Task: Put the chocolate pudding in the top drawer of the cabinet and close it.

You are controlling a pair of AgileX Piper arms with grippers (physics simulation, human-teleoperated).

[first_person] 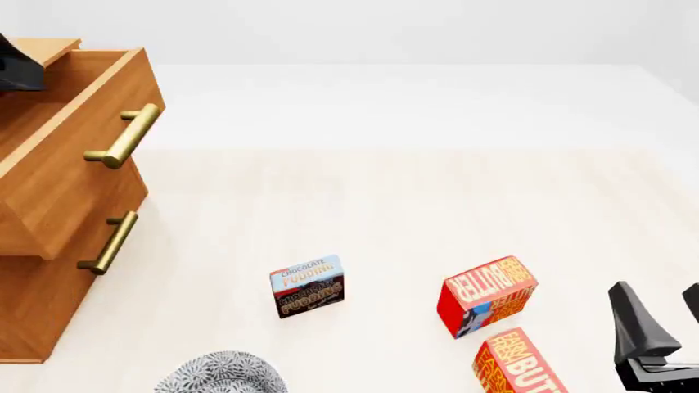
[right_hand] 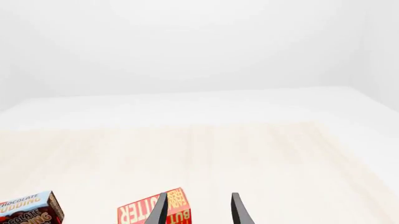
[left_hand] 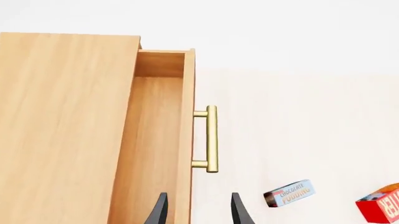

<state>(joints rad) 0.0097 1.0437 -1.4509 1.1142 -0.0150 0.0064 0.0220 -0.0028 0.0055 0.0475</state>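
Drawer: top drawer (first_person: 65,155) of the cabinet (first_person: 33,311) stands pulled out
Pudding: chocolate pudding (first_person: 307,285) lies on the table (first_person: 437,196), apart from the butter boxes (first_person: 486,296)
Left gripper (left_hand: 198,207): fingers spread, empty, above the drawer
Right gripper (first_person: 660,315): fingers apart, empty
Next: probably grasp the pudding

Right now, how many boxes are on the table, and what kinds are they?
Chocolate pudding boxes: 1
Butter boxes: 2, the nearer butter box and the farther butter box
Total: 3 boxes
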